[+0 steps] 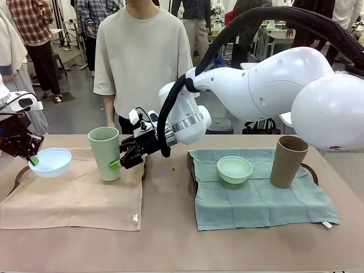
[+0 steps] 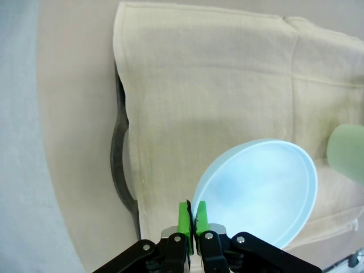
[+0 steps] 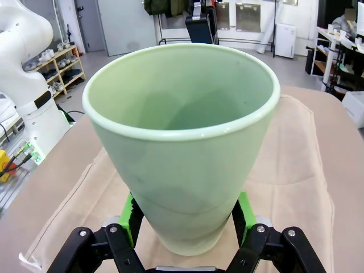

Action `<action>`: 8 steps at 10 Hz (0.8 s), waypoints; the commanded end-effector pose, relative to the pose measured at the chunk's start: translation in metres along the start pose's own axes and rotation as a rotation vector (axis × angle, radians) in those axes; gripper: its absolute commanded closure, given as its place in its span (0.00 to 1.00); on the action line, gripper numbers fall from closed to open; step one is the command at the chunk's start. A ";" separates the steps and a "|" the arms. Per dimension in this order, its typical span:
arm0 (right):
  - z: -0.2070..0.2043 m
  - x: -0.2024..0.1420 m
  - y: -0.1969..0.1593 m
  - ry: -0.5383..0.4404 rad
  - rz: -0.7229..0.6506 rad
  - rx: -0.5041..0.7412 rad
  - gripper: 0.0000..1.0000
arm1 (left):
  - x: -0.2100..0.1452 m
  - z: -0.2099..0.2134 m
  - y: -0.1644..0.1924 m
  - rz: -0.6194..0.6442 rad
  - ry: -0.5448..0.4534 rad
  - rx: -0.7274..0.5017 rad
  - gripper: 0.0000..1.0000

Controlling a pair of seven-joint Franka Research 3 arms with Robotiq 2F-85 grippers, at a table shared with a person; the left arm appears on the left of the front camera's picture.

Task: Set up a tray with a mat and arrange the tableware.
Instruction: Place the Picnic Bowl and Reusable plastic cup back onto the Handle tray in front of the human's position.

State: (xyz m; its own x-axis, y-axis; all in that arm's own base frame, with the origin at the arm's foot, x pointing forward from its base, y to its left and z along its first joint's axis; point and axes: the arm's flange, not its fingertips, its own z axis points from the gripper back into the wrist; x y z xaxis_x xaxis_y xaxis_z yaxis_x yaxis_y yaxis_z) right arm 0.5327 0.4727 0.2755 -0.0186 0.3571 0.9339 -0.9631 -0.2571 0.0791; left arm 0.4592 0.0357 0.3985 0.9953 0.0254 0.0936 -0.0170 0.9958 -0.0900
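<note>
Over the beige mat [image 1: 74,196], left jaws pinch the pale blue bowl's [image 1: 51,161] rim, apparently lifted; right jaws clasp the pale green cup [image 1: 104,152].

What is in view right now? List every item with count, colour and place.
bowls: 2; pale blue bowl tilted above beige mat, held; mint bowl on teal mat.
cups: 2; pale green cup on beige mat; tan cup on teal mat.
mats: 2; beige mat left, teal mat right, each over a dark tray.
people: several, one at the far side, others in the background.
left gripper: fingers shut on blue bowl's rim.
right gripper: fingers around green cup.
</note>
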 end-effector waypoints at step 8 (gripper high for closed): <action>-0.003 -0.015 -0.006 0.039 -0.011 -0.012 0.21 | 0.003 -0.031 -0.004 -0.043 0.043 -0.037 0.96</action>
State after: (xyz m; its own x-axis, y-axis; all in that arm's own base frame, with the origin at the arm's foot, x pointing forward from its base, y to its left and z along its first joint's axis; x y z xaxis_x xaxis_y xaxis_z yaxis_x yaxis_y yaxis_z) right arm 0.5352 0.4699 0.2609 -0.0066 0.3707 0.9287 -0.9639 -0.2494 0.0927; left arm 0.4611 0.0296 0.3725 0.9992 -0.0029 0.0410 0.0069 0.9951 -0.0982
